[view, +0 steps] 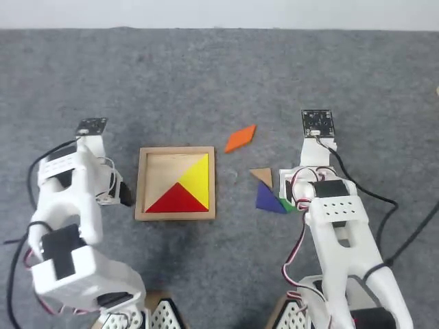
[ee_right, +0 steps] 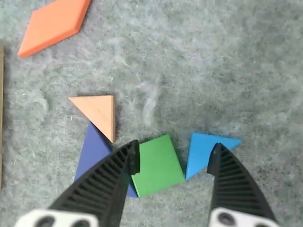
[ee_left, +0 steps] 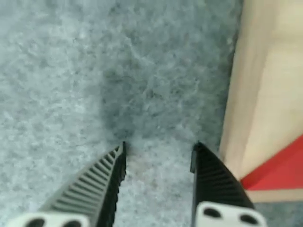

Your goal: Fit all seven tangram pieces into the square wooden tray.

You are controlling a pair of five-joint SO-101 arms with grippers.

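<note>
Now both grippers are spread open, with two pieces seated in the tray.
Right gripper [ee_right: 175, 147] hangs over the green square [ee_right: 157, 165], with the light blue triangle [ee_right: 203, 150] just beside it. From above, the orange parallelogram [view: 241, 138] lies at 1 o'clock of the tray [view: 159, 171], which holds the yellow triangle [view: 197, 179] and red triangle [view: 176, 199]. Left gripper [ee_left: 159, 147] sits over carpet at the tray's 9 o'clock.

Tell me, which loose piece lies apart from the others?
The orange parallelogram, alone on the grey felt. The tan triangle, dark blue triangle, green square and light blue triangle cluster close together.
</note>
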